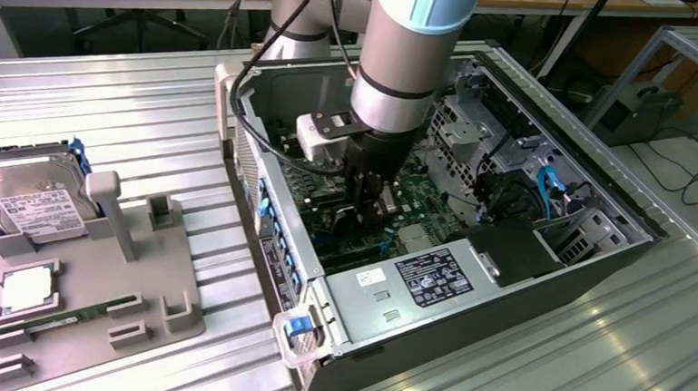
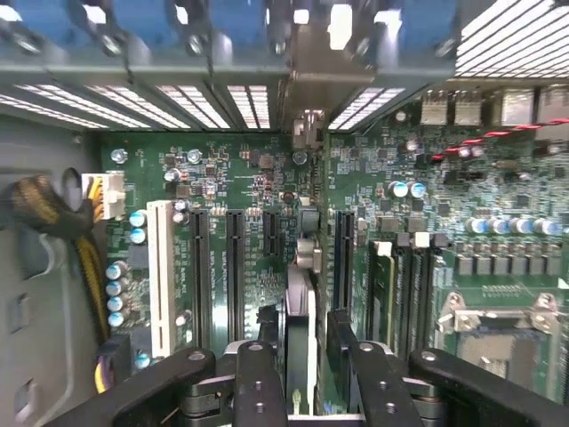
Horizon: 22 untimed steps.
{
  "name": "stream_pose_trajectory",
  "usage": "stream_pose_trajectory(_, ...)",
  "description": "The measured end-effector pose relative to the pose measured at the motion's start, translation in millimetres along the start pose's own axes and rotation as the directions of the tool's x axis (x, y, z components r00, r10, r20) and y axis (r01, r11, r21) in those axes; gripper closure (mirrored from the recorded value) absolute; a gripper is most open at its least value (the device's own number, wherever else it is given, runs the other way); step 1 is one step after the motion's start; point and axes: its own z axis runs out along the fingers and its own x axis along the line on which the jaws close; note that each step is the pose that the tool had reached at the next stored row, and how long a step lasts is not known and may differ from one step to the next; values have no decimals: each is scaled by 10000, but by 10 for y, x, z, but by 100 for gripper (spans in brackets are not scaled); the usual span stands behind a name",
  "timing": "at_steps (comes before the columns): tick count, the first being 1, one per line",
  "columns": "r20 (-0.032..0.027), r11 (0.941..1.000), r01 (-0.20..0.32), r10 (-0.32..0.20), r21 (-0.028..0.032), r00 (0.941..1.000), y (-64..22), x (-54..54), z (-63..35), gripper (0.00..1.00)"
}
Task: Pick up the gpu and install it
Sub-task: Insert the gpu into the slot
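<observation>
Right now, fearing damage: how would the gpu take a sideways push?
The gpu stands thin and edge-on among the motherboard slots, so it would probably lever rather than slide. It looks stiff, yet likely fragile at its lower edge.

In the exterior view the arm (image 1: 396,71) runs off the top edge and covers the middle of the open computer case (image 1: 441,283), hiding the pincer (image 1: 370,208) tips among the boards. In the wrist view the gpu (image 2: 298,342) shows edge-on between the fingers (image 2: 258,382), its lower part cut off; whether it sits fully in its slot cannot be told.
</observation>
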Motion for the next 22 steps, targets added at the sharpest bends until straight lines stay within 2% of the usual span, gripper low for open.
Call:
stream_pose_trajectory(4, -10, 10000, 1, -1, 36, 10000, -5, -2, -183, 64)
stream_pose_trajectory(7, -22, 10000, 1, -1, 57, 10000, -6, -2, -264, 64)
stream_pose_trajectory(12, -20, 10000, 1, -1, 59, 10000, -7, -3, -264, 65)
stream_pose_trajectory(15, -20, 10000, 2, -1, 59, 10000, -7, -2, -264, 85)
stream_pose_trajectory(16, -20, 10000, 1, -1, 59, 10000, -7, -3, -264, 85)
stream_pose_trajectory(17, -21, 10000, 2, -1, 59, 10000, -7, -2, -264, 89)
stream_pose_trajectory(22, -20, 10000, 2, -1, 59, 10000, -7, -3, -264, 89)
